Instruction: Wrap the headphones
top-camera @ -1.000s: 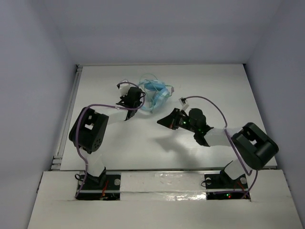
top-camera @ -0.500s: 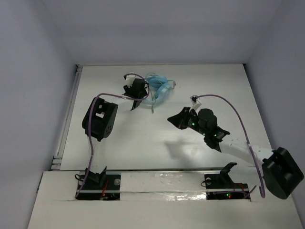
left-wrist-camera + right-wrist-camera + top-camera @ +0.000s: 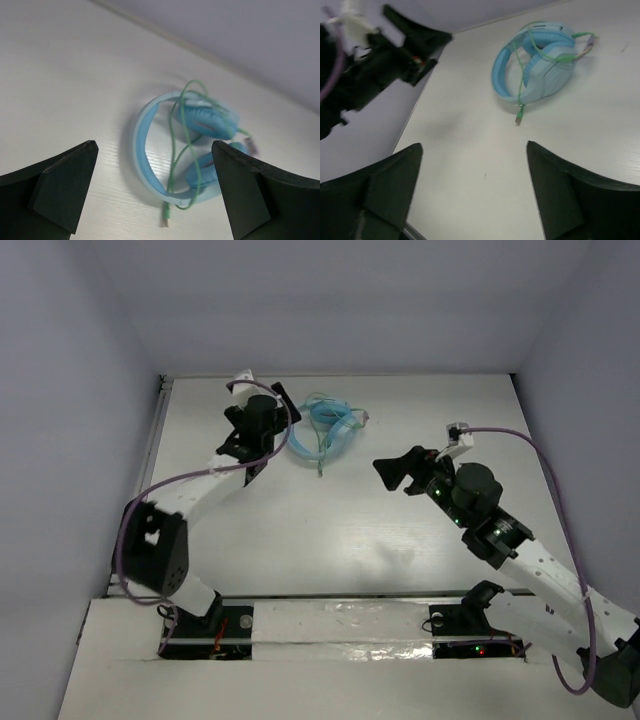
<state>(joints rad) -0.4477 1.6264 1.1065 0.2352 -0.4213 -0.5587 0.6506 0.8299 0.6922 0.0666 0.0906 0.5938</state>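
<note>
The headphones are lying on the table. Their cord is draping across them, its plug resting just before the headphones. The left gripper is hovering just left of the headphones; the right gripper is hovering right of them, nearer, apart.

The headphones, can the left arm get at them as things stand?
Probably yes: the open left gripper faces the headphones, which lie on the table with nothing between them.

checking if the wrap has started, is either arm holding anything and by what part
Nothing is held. The light blue padded over-ear headphones lie free, clear of the open left fingers and the open right fingers.
</note>
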